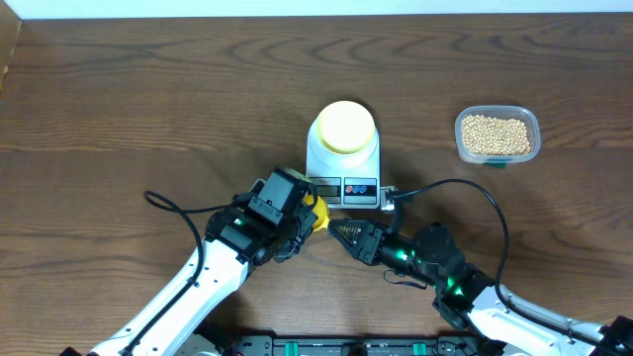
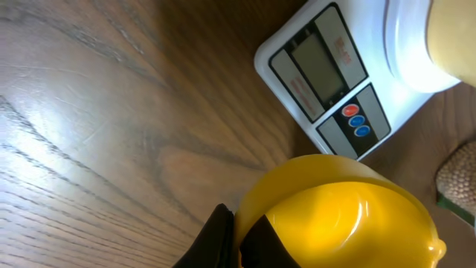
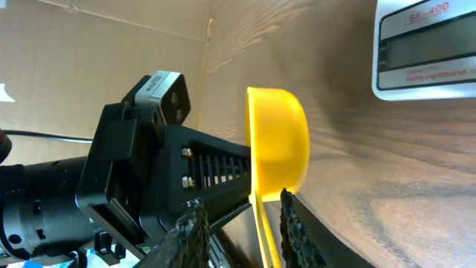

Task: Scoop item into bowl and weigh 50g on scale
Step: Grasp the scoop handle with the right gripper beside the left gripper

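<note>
The white scale (image 1: 341, 163) stands mid-table with the pale yellow bowl (image 1: 344, 127) on its platform; both also show in the left wrist view, the scale (image 2: 327, 74) and the bowl (image 2: 454, 37). The beans (image 1: 495, 133) lie in a clear tub (image 1: 461, 148) at the right. My left gripper (image 1: 297, 216) is shut on the cup of a bright yellow scoop (image 1: 316, 210), just in front of the scale; its fingers (image 2: 236, 240) pinch the scoop's rim (image 2: 335, 216). My right gripper (image 3: 242, 223) is open, with the scoop's handle (image 3: 262, 227) between its fingers, close to the right one.
The left arm's black gripper body (image 3: 149, 171) fills the left of the right wrist view. A black cable (image 1: 465, 188) loops over the table right of the scale. The scale's display (image 3: 424, 48) is dark. Bare wood lies to the left and far side.
</note>
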Robot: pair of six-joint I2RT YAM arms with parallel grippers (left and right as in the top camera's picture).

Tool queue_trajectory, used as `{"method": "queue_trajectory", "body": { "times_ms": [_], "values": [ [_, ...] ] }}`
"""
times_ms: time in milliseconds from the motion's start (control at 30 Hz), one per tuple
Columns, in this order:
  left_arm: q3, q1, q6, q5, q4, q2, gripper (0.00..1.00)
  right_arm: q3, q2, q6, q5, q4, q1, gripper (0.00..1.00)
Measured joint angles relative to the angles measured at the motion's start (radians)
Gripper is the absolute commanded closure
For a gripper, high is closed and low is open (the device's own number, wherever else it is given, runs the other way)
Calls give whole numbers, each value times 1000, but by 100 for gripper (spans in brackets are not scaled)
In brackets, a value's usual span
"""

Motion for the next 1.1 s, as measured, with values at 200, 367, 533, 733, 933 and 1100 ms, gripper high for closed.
{"method": "queue_trajectory", "body": {
  "times_ms": [200,367,533,733,933,1100],
  "values": [
    [0,0,5,-1,-2,0,93,0,0,0,0,-4,0,75],
    [0,0,5,-1,-2,0,93,0,0,0,-11,-4,0,74],
    [0,0,5,-1,-2,0,93,0,0,0,-22,-4,0,74],
    [0,0,7,-1,-2,0,93,0,0,0,-34,-4,0,78],
    [0,0,8,-1,-1,0,93,0,0,0,-37,-4,0,86],
    [0,0,8,-1,-1,0,93,0,0,0,-47,-4,0,91]
  ]
}}
